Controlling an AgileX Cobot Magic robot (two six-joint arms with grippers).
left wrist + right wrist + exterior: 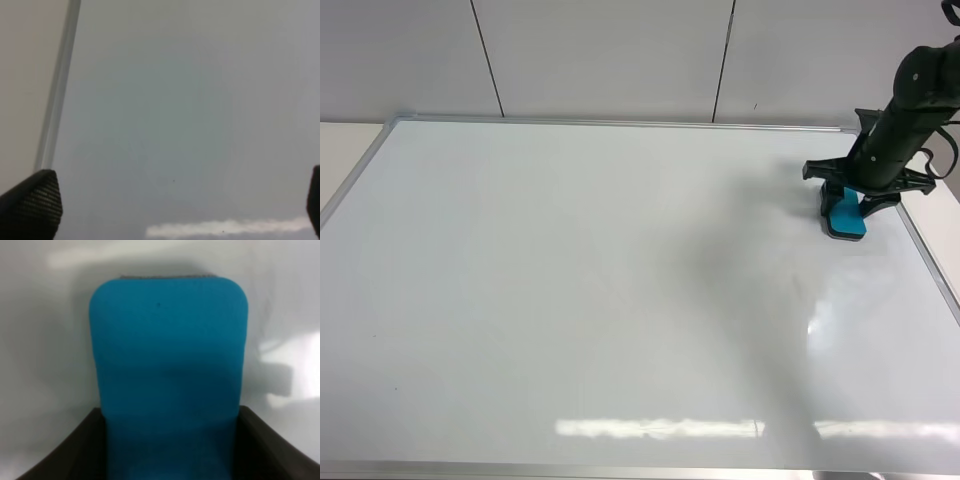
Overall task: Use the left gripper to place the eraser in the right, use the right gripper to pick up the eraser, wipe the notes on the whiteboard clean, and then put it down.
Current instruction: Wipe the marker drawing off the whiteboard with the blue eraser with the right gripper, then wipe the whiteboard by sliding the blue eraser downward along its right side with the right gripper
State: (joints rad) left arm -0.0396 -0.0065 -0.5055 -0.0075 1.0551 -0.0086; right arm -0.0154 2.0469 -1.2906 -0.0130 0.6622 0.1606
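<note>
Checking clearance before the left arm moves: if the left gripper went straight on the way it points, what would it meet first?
Probably the bare whiteboard itself: between the open left gripper fingers only white surface shows; depth is unclear.

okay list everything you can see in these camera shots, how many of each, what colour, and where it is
whiteboard: one, glossy white with a thin silver-grey frame, lying flat and filling most of the high view; no red marks can be made out on it.
eraser: one, teal-blue top with a thin dark base, on the board near its far right corner, clamped between the right gripper's fingers.
wall panels: pale grey with dark vertical seams, behind the board's far edge.
right gripper: one, all black, shut on the eraser, at the far right of the high view.
left gripper: one, dark fingertips only, open and holding nothing, over the board beside its frame edge; seen only in its own wrist view.
</note>
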